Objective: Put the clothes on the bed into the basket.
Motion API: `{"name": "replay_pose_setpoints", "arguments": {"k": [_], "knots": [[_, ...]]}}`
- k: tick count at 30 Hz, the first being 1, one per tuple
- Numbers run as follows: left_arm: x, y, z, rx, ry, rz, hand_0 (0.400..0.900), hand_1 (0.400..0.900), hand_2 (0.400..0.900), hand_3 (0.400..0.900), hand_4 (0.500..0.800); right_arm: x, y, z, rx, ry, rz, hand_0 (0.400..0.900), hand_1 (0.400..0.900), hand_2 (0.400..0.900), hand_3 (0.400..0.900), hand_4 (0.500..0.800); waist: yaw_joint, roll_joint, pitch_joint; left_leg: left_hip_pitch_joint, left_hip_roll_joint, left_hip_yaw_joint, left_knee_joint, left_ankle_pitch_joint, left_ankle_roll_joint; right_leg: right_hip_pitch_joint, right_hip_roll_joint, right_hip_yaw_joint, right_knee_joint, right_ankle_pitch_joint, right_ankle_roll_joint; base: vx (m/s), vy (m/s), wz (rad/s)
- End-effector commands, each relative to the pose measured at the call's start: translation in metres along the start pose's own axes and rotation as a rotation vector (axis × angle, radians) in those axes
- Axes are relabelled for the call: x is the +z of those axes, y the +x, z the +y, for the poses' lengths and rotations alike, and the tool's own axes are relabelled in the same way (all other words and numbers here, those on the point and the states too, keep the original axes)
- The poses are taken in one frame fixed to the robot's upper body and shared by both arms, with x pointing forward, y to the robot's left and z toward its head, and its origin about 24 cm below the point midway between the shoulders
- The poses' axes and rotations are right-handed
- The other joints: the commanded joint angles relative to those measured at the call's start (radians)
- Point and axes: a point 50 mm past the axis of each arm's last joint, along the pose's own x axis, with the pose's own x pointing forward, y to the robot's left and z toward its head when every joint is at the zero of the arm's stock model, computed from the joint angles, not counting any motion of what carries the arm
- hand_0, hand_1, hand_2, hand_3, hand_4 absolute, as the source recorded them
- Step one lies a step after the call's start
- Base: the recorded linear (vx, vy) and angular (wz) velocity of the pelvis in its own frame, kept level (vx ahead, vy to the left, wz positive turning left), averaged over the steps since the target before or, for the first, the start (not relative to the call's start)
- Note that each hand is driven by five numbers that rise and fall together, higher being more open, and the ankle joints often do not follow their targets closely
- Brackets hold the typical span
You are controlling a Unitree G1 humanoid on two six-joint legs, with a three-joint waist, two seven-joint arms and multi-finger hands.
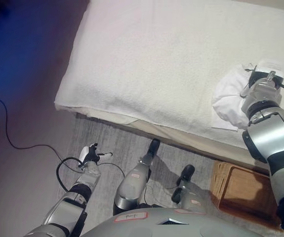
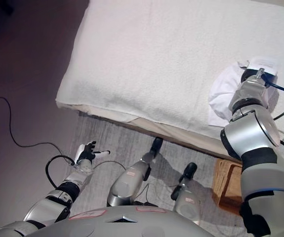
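A bunched white garment (image 1: 228, 101) lies near the right edge of the bed (image 1: 156, 64), which has a white textured cover. My right hand (image 1: 254, 78) hovers open over the garment's right side, and the cloth does not hide it. A brown wicker basket (image 1: 240, 190) stands on the floor below that spot, beside the bed and partly behind my right arm. My left hand (image 1: 91, 154) hangs low at the lower left over the floor, open, holding nothing.
A grey rug (image 1: 107, 143) covers the floor along the bed's near side. Left of the rug is darker bare floor (image 1: 18, 113). The bed's near edge runs diagonally from the left down to the right.
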Motion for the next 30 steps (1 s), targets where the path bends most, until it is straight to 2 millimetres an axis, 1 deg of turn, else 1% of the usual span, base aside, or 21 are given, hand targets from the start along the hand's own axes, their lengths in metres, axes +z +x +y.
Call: {"name": "replay_pose_setpoints", "arguments": {"k": [1,4,6,7,8,9,11,15,17,20,21,22,23,24,25,27,28,29,30], "knots": [[-0.001,0.009,0.022,0.075,0.009,0.055,0.900,0.900,0.900,0.900,0.800,-0.013,0.004,-0.045,-0.128,-0.006,0.077,0.400,0.400,0.400,0.400,0.500,-0.031,0.015,-0.008,0.055,-0.036,0.044,-0.008,-0.078,0.029,0.016,-0.018,0.054,0.001,-0.025,0.017,0.00,0.000,0.00],[-0.007,0.010,0.023,0.073,0.028,0.087,0.900,0.900,0.900,0.900,0.800,0.001,0.001,-0.043,-0.123,0.024,0.040,0.400,0.400,0.400,0.400,0.500,-0.045,0.024,-0.013,0.069,-0.033,0.046,-0.008,-0.081,0.028,0.027,-0.014,0.056,0.001,-0.030,0.010,-0.02,-0.015,-0.02],[-0.013,0.010,0.025,0.075,0.028,0.111,0.900,0.900,0.900,0.900,0.800,0.006,0.000,-0.041,-0.125,0.043,0.025,0.400,0.400,0.400,0.400,0.500,-0.052,0.027,-0.014,0.079,-0.031,0.047,-0.008,-0.084,0.029,0.037,-0.013,0.057,0.001,-0.033,0.007,-0.02,-0.011,0.00],[-0.016,0.009,0.025,0.073,0.037,0.123,0.900,0.900,0.900,0.900,0.800,0.010,-0.001,-0.037,-0.114,0.054,0.014,0.400,0.400,0.400,0.400,0.500,-0.057,0.029,-0.016,0.084,-0.030,0.048,-0.008,-0.086,0.029,0.041,-0.012,0.057,0.001,-0.034,0.005,0.00,0.000,0.00],[-0.016,0.009,0.025,0.073,0.037,0.123,0.900,0.900,0.900,0.900,0.800,0.010,-0.001,-0.037,-0.114,0.054,0.014,0.400,0.400,0.400,0.400,0.500,-0.057,0.029,-0.016,0.085,-0.030,0.048,-0.008,-0.086,0.029,0.042,-0.012,0.057,0.001,-0.034,0.005,-0.04,-0.028,0.01],[-0.021,0.009,0.027,0.077,0.049,0.144,0.900,0.900,0.900,0.900,0.800,0.016,-0.003,-0.031,-0.104,0.069,-0.002,0.400,0.400,0.400,0.400,0.500,-0.063,0.031,-0.020,0.094,-0.028,0.050,-0.008,-0.089,0.029,0.049,-0.010,0.058,0.001,-0.037,0.002,-0.04,-0.024,-0.01],[-0.023,0.009,0.028,0.075,0.055,0.156,0.900,0.900,0.900,0.900,0.800,0.020,-0.004,-0.024,-0.095,0.075,-0.012,0.400,0.400,0.400,0.400,0.500,-0.069,0.032,-0.023,0.103,-0.027,0.052,-0.008,-0.093,0.031,0.055,-0.008,0.060,0.001,-0.039,-0.001,-0.05,-0.024,-0.04],[-0.024,0.009,0.029,0.075,0.052,0.164,0.900,0.900,0.900,0.900,0.800,0.027,-0.008,-0.004,-0.056,0.112,-0.028,0.400,0.400,0.400,0.400,0.500,-0.083,0.027,-0.026,0.120,-0.021,0.063,-0.008,-0.100,0.033,0.063,-0.002,0.071,0.001,-0.040,-0.006,-0.04,-0.027,-0.08],[-0.024,0.009,0.028,0.069,0.059,0.164,0.900,0.900,0.900,0.900,0.800,0.028,-0.010,0.012,-0.026,0.144,-0.030,0.400,0.400,0.400,0.400,0.500,-0.096,0.020,-0.030,0.134,-0.016,0.071,-0.008,-0.106,0.034,0.072,0.001,0.077,0.001,-0.042,-0.009,-0.03,-0.035,-0.12],[-0.021,0.010,0.026,0.063,0.064,0.163,0.900,0.900,0.900,0.900,0.800,0.026,-0.016,0.044,0.033,0.152,-0.030,0.400,0.400,0.400,0.400,0.500,-0.121,0.003,-0.037,0.169,-0.009,0.086,-0.008,-0.118,0.035,0.100,0.008,0.088,0.001,-0.045,-0.014,-0.01,-0.039,-0.16],[-0.019,0.012,0.033,0.071,0.057,0.169,0.900,0.900,0.900,0.900,0.800,0.010,-0.005,0.016,-0.011,0.164,0.016,0.400,0.400,0.400,0.400,0.500,-0.134,-0.011,-0.045,0.187,-0.005,0.091,-0.008,-0.124,0.033,0.116,0.010,0.093,0.001,-0.050,-0.015,0.03,-0.051,-0.21],[-0.016,0.014,0.035,0.077,0.085,0.174,0.900,0.900,0.900,0.900,0.800,0.016,-0.005,0.006,-0.036,0.122,-0.031,0.400,0.400,0.400,0.400,0.500,-0.145,-0.025,-0.058,0.197,-0.001,0.095,-0.008,-0.128,0.035,0.123,0.012,0.094,0.001,-0.051,-0.017,0.02,-0.049,-0.21],[-0.014,0.014,0.037,0.087,0.090,0.163,0.900,0.900,0.900,0.900,0.800,0.020,-0.007,0.014,-0.024,0.108,-0.046,0.400,0.400,0.400,0.400,0.500,-0.154,-0.033,-0.064,0.209,0.002,0.102,-0.008,-0.133,0.036,0.132,0.013,0.100,0.001,-0.052,-0.019,0.00,-0.053,-0.21],[-0.014,0.014,0.036,0.080,0.087,0.167,0.900,0.900,0.900,0.900,0.800,0.023,-0.012,0.038,0.032,0.105,-0.054,0.400,0.400,0.400,0.400,0.500,-0.165,-0.040,-0.069,0.220,0.004,0.108,-0.008,-0.138,0.038,0.139,0.016,0.106,0.001,-0.053,-0.021,-0.03,-0.036,-0.32],[-0.011,0.015,0.036,0.078,0.080,0.161,0.900,0.900,0.900,0.900,0.800,0.020,-0.018,0.063,0.086,0.099,-0.047,0.400,0.400,0.400,0.400,0.500,-0.180,-0.045,-0.074,0.234,0.009,0.116,-0.008,-0.143,0.040,0.147,0.018,0.114,0.001,-0.053,-0.021,-0.02,-0.031,-0.36],[-0.010,0.014,0.032,0.066,0.069,0.163,0.900,0.900,0.900,0.900,0.800,0.011,-0.028,0.101,0.166,0.093,-0.021,0.400,0.400,0.400,0.400,0.500,-0.206,-0.053,-0.085,0.262,0.016,0.134,-0.008,-0.151,0.042,0.163,0.024,0.128,0.001,-0.055,-0.023,-0.01,-0.025,-0.41],[-0.008,0.013,0.029,0.058,0.064,0.159,0.900,0.900,0.900,0.900,0.800,0.002,-0.033,0.119,0.205,0.094,0.002,0.400,0.400,0.400,0.400,0.500,-0.221,-0.059,-0.092,0.276,0.021,0.144,-0.008,-0.156,0.041,0.171,0.028,0.137,0.001,-0.055,-0.024,-0.01,-0.030,-0.41],[-0.008,0.013,0.027,0.056,0.060,0.160,0.900,0.900,0.900,0.900,0.800,-0.005,-0.037,0.132,0.234,0.082,0.017,0.400,0.400,0.400,0.400,0.500,-0.232,-0.063,-0.098,0.289,0.025,0.154,-0.008,-0.160,0.041,0.179,0.032,0.146,0.001,-0.056,-0.024,-0.01,-0.036,-0.39],[-0.005,0.013,0.027,0.053,0.061,0.155,0.900,0.900,0.900,0.900,0.800,-0.011,-0.039,0.140,0.251,0.075,0.033,0.400,0.400,0.400,0.400,0.500,-0.241,-0.067,-0.103,0.300,0.030,0.163,-0.008,-0.164,0.041,0.185,0.035,0.153,0.001,-0.056,-0.024,-0.01,-0.042,-0.39]]}}
